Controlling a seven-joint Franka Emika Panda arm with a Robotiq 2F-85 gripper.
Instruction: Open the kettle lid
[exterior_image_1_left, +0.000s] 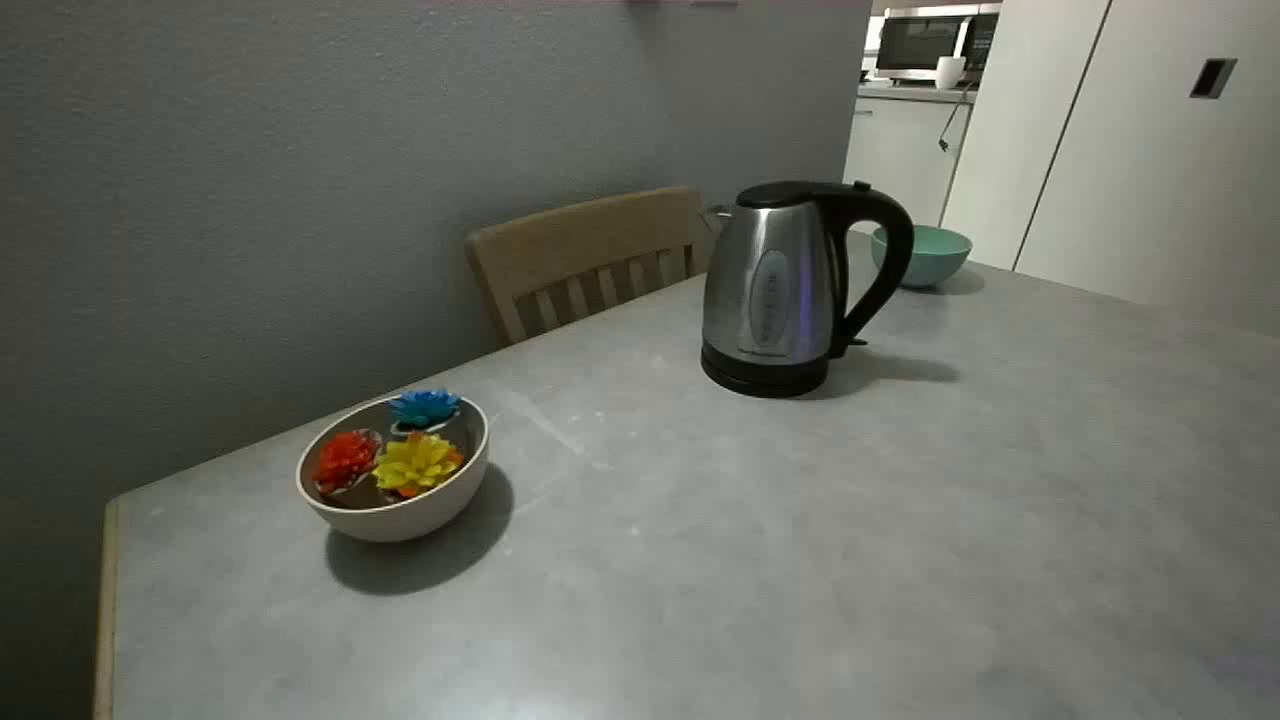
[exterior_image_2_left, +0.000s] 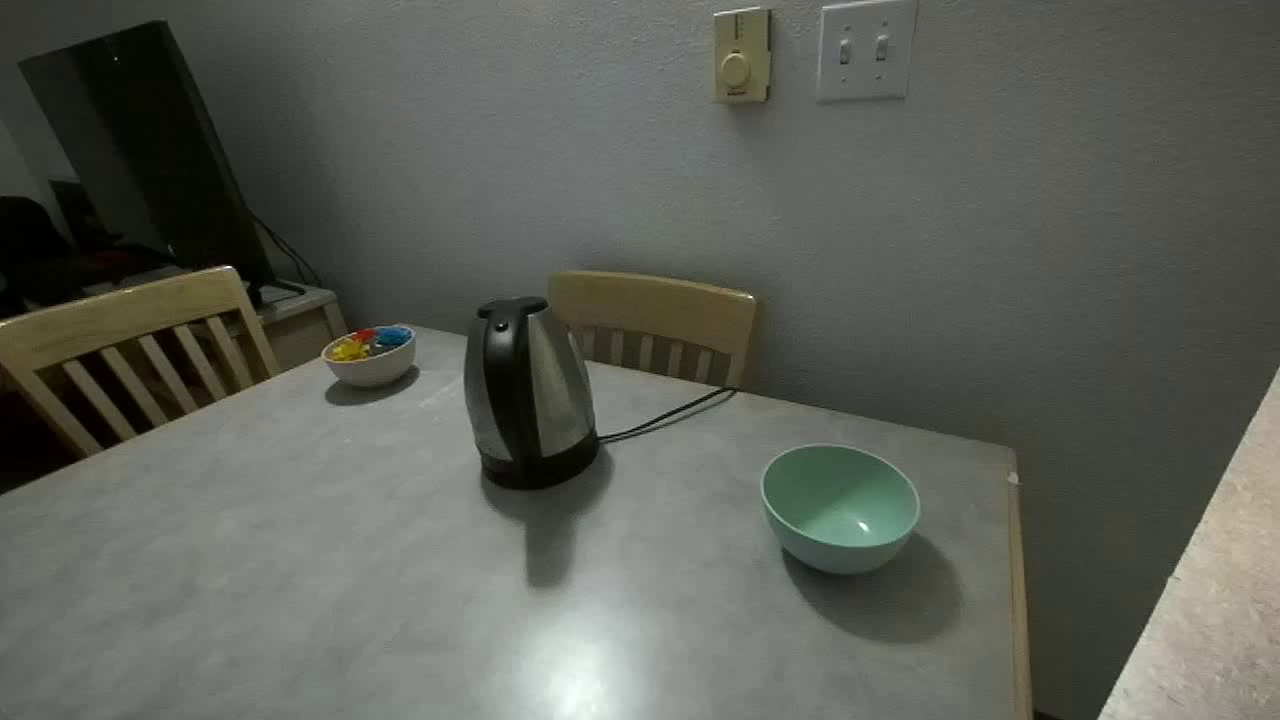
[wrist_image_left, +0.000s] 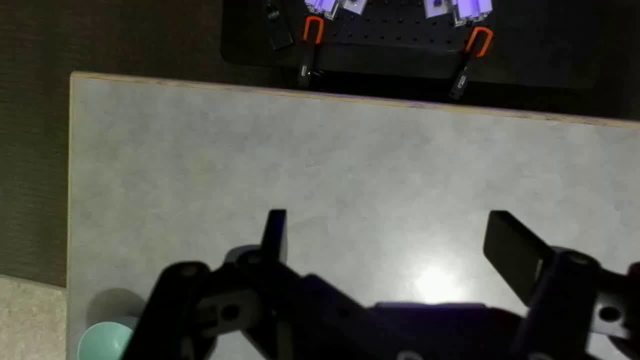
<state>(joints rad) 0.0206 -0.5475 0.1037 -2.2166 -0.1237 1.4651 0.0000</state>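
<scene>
I see the gripper (wrist_image_left: 388, 222) empty, its jaws wide apart, the table (wrist_image_left: 200, 150) below them; kettle lid (exterior_image_1_left: 775, 193) is closed.

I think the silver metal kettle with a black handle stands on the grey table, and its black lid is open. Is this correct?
Not quite: the black lid is closed, as both exterior views show. The silver metal kettle with a black handle does stand on the grey table.
</scene>
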